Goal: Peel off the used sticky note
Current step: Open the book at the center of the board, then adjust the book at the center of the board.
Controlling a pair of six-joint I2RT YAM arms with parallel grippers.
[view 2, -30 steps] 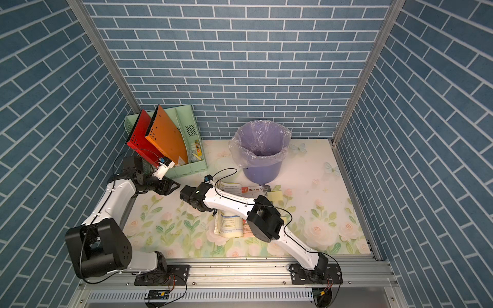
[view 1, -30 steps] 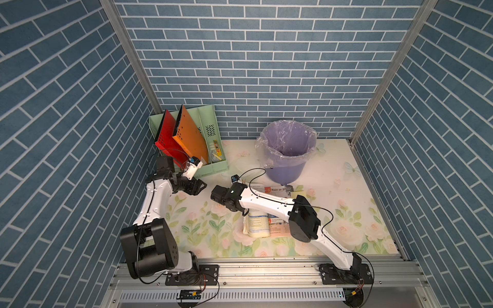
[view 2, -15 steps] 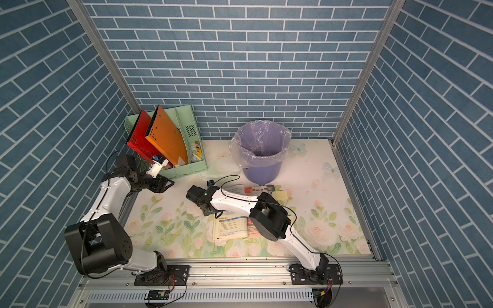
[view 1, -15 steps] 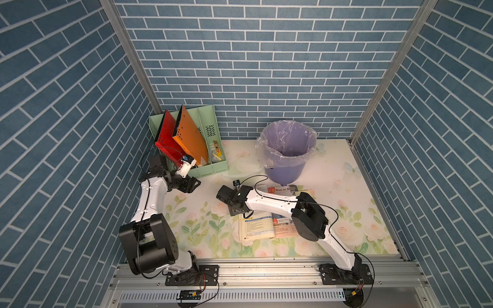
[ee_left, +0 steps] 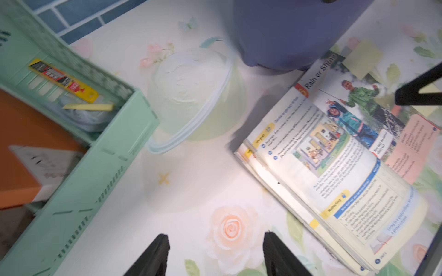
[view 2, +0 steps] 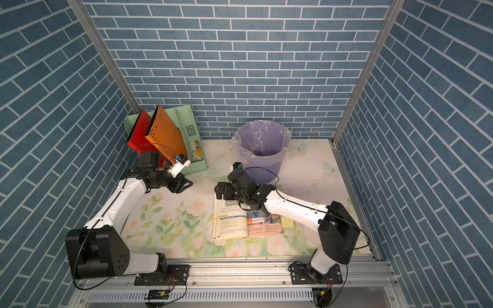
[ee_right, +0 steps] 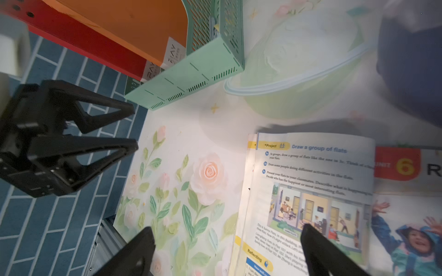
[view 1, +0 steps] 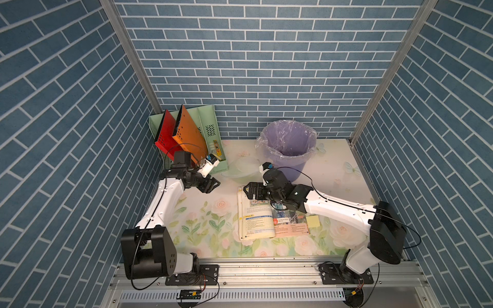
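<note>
An open textbook (view 1: 262, 222) lies flat on the flowered table. The used sticky note (view 1: 312, 221), pale yellow, sits at the book's right edge beside my right forearm; it also shows in a top view (view 2: 287, 222) and in the left wrist view (ee_left: 363, 57). My right gripper (view 1: 250, 192) (ee_right: 227, 235) hovers open over the book's far left corner, holding nothing. To the left of the book, above bare table, my left gripper (view 1: 212, 185) (ee_left: 216, 239) is open and empty. Neither gripper touches the note.
A purple bin (view 1: 286, 149) lined with clear plastic stands behind the book. A clear upturned bowl (view 1: 241, 166) lies between the bin and a green file rack (view 1: 210, 128) holding red and orange folders. Brick walls close in both sides.
My right gripper has opened and risen. The book, bunched up before, now lies open and flat. The left gripper shifted a little to the right.
</note>
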